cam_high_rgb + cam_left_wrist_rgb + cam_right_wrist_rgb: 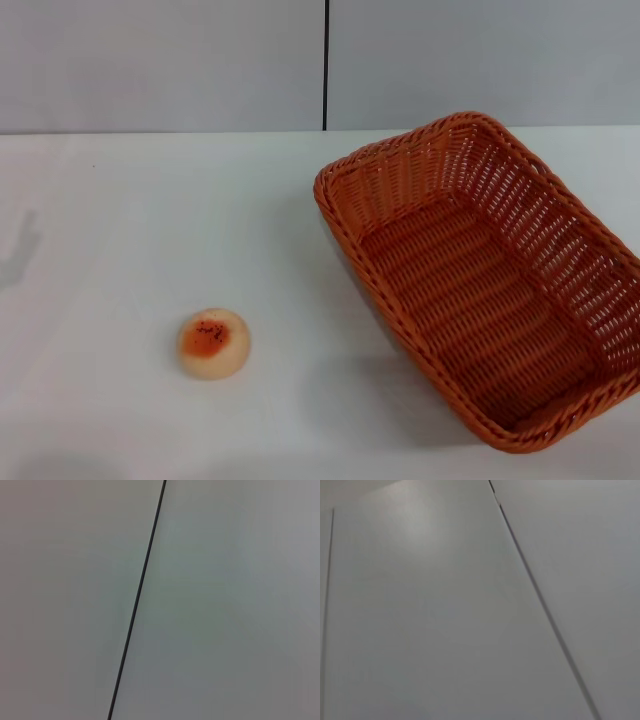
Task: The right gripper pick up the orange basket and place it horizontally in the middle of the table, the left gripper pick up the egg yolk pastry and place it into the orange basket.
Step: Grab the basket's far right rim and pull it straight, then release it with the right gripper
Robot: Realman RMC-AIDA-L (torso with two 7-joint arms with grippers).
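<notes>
The orange basket (490,290) sits on the right side of the white table (150,230), turned at an angle, open side up and with nothing inside. The egg yolk pastry (213,343), a small cream bun with an orange-red top, lies on the table to the front left, well apart from the basket. Neither gripper shows in the head view. Both wrist views hold only a plain grey wall with a thin dark seam.
A grey panelled wall (160,60) with a vertical dark seam (325,65) runs behind the table's far edge. Bare white tabletop lies between the pastry and the basket. A faint shadow falls at the table's left edge.
</notes>
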